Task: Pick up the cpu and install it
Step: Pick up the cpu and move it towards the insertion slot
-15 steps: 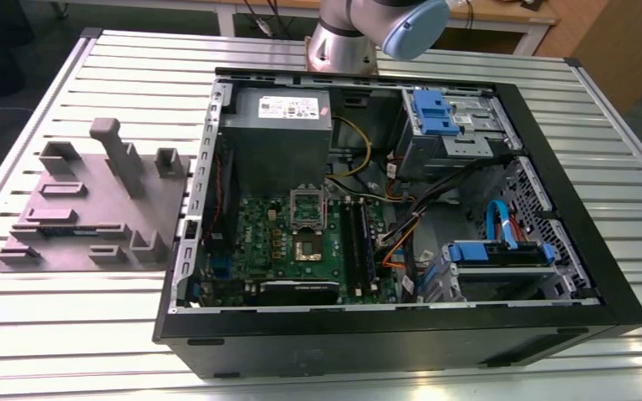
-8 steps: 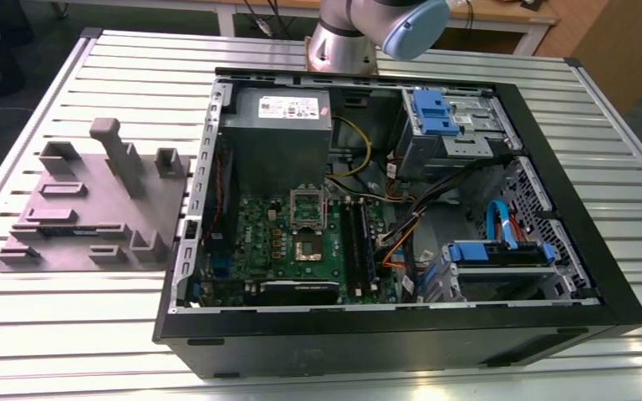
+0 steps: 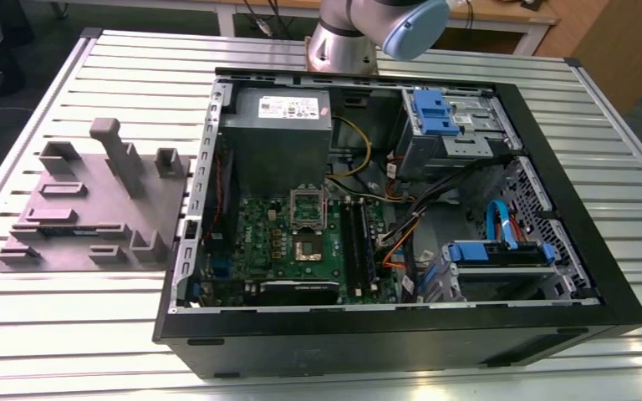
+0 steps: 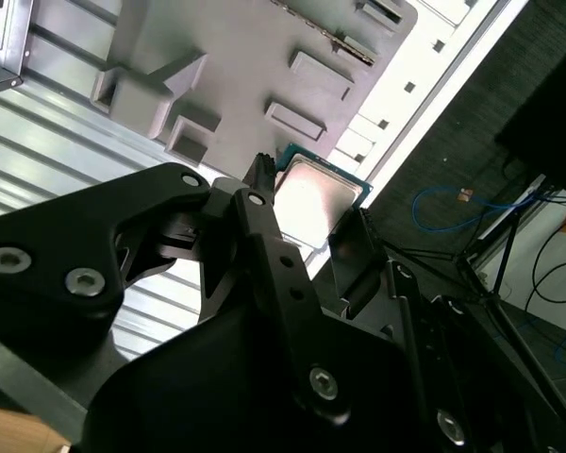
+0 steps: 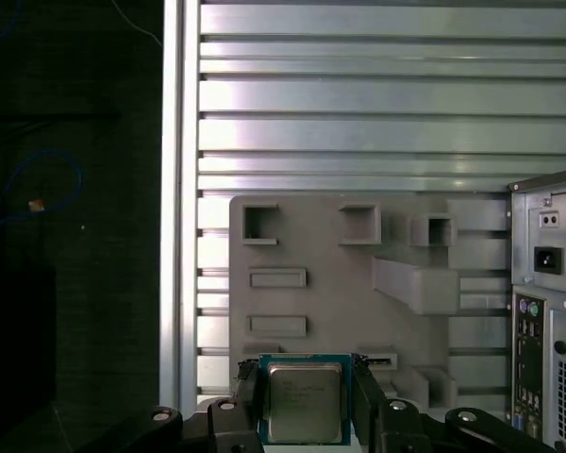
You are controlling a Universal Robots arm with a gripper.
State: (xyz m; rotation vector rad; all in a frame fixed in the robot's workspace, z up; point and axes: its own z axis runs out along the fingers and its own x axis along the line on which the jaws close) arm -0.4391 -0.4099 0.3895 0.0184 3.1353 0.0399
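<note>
**Reader:** What does the exterior view show?

**Legend:** An open computer case (image 3: 410, 338) lying on a slatted metal surface (image 3: 31, 334). Inside are a green motherboard (image 3: 263, 242) with a square socket (image 3: 308, 244) near its middle. A grey power-supply box (image 3: 282, 134) sits at the end nearest the arm's base (image 3: 341, 46). Blue drive brackets (image 3: 500, 253) lie toward the exterior view's right. A grey moulded tray (image 3: 87, 209) rests on the surface just beside the case, on the exterior view's left.

**Reader:** And the second wrist view?

**Legend:** The black claw (image 4: 311, 203) pinching the cpu (image 4: 323, 193). Its fingers (image 4: 269, 226) press on two opposite edges of the chip, whose silver-grey top faces the camera. Behind the chip lie the grey tray (image 4: 255, 57), with raised blocks and shallow pockets, and the slatted surface (image 4: 38, 132).

**Reader:** And the first wrist view?

**Legend:** The same grip, seen square-on. The cpu (image 5: 305, 401) sits between the two fingers (image 5: 248, 396), touching both. Its green rim shows around the metal top. The chip is over one edge of the tray (image 5: 340, 283) and outside the case, whose rear panel (image 5: 547, 302) stands just beside the tray. The chip does not touch the tray but is clear of it.
</note>
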